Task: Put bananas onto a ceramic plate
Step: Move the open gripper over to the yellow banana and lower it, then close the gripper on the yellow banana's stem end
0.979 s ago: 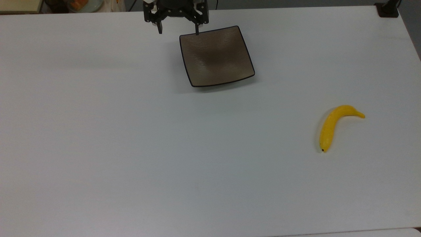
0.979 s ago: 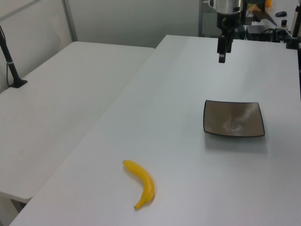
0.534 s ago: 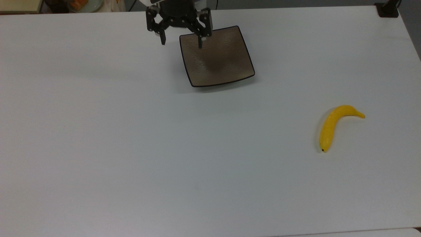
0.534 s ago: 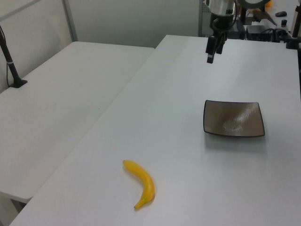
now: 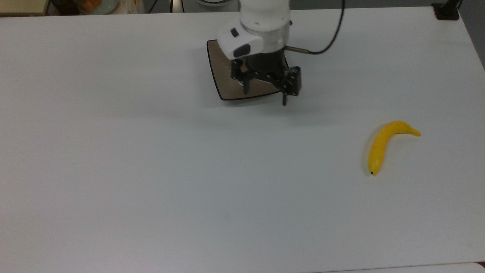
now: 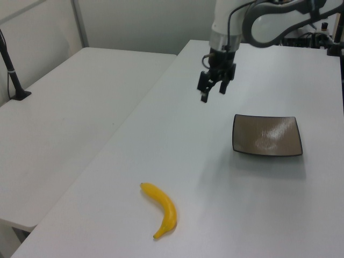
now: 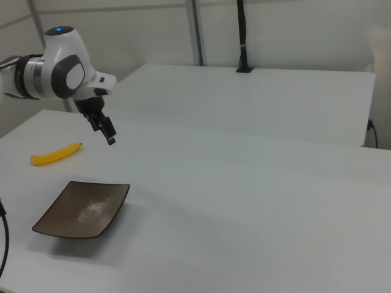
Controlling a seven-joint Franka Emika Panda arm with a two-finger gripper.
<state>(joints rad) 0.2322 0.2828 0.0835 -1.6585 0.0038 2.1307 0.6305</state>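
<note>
A single yellow banana [image 5: 380, 147] lies on the white table at the top view's right, well apart from everything else; it also lies near the front in the left view [image 6: 163, 209] and at the right view's left [image 7: 56, 154]. The square brownish plate [image 5: 221, 74] sits flat and empty [image 6: 267, 135] [image 7: 82, 209]. My gripper [image 5: 265, 96] hangs in the air, open and holding nothing, over the plate's near right edge in the top view. In the left view the gripper [image 6: 213, 94] is up and left of the plate. In the right view the gripper [image 7: 105, 134] hovers right of the banana and above the plate.
A black cable [image 5: 329, 42] trails from the arm's wrist. A black clamp post [image 5: 447, 11] stands at the table's far right corner in the top view. A second white table [image 6: 64, 123] adjoins on the left view's left. Clutter [image 5: 91, 5] lies beyond the far edge.
The arm has swung out from the table's far edge, across the plate, toward the top view's lower right and the banana. The fingers stayed open. Banana and plate have not moved.
</note>
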